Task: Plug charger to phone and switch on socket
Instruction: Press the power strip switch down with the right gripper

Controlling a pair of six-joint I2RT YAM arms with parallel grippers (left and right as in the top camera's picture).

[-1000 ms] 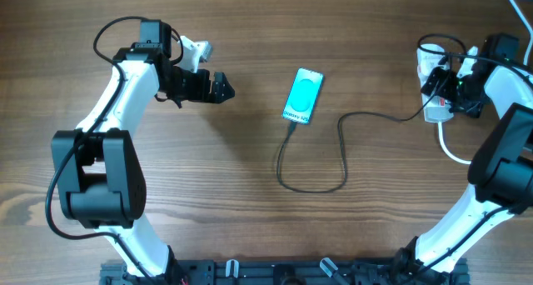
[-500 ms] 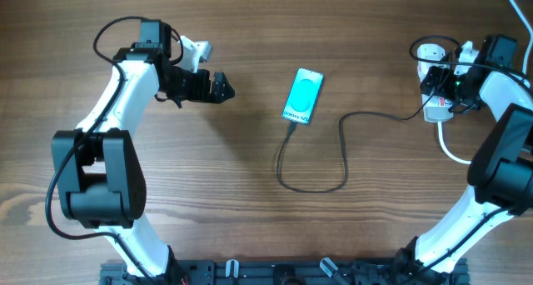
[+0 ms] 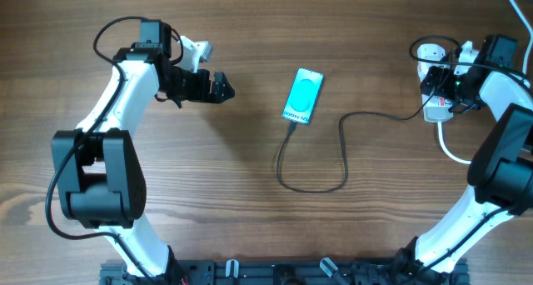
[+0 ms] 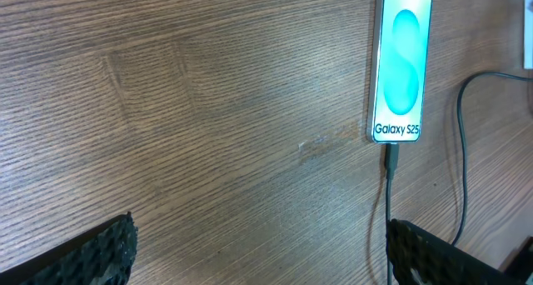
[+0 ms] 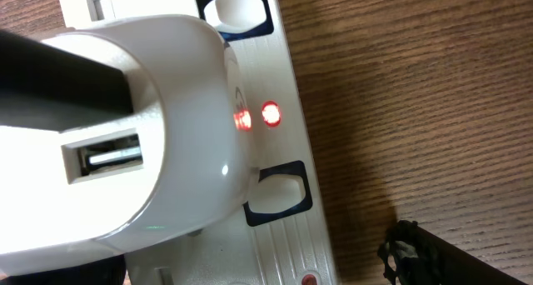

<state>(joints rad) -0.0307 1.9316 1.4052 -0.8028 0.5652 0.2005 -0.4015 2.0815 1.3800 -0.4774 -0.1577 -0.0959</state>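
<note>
The jaws of my left gripper [image 3: 223, 87] stand wide apart and empty, left of the phone [image 3: 303, 95]. My right gripper [image 3: 440, 83] sits over the socket [image 5: 283, 77]; its jaws are wide apart. The charger [image 3: 343, 143] tip is in the phone's end. A red light [image 5: 271, 113] glows on the socket.

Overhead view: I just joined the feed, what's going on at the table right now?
The charger cable is plugged into the bottom end of the phone, whose screen is lit, and runs right to the socket. The right hand is at the socket, where a red light glows, so it looks switched on. The left hand hovers open and empty to the left of the phone.
</note>
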